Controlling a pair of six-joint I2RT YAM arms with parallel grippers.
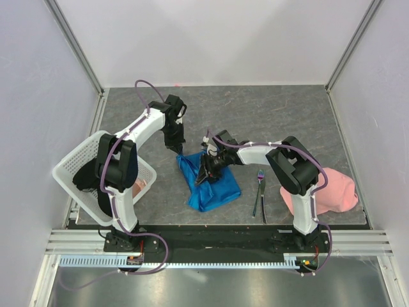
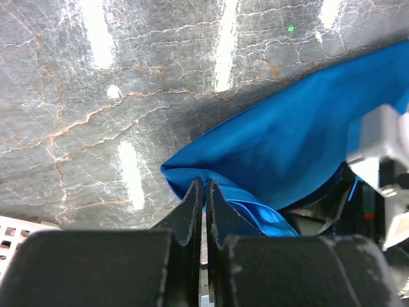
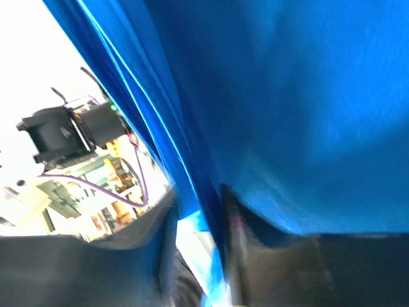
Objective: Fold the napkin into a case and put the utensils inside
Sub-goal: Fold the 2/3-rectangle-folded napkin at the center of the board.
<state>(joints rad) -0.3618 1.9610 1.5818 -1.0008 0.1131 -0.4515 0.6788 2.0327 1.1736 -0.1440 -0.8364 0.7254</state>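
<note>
1. At left gripper [image 2: 204, 185]: clamped tight on a corner of the bright blue thin fabric napkin [image 2: 287, 147].
2. At right gripper [image 1: 206, 173]: draped in that cloth; jaws slightly open; grip impossible to tell.
3. Bunched on grey stone table [image 1: 287, 109] between both arms.

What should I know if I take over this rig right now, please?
Left gripper: shut on a corner of the napkin.
Right gripper: jaws apart, napkin edge between them.
Napkin: bunched between the arms, partly folded, no case yet.
Fork and knife: lying on the table to its right, untouched.
Left to do: finish the fold, put both utensils inside.
</note>
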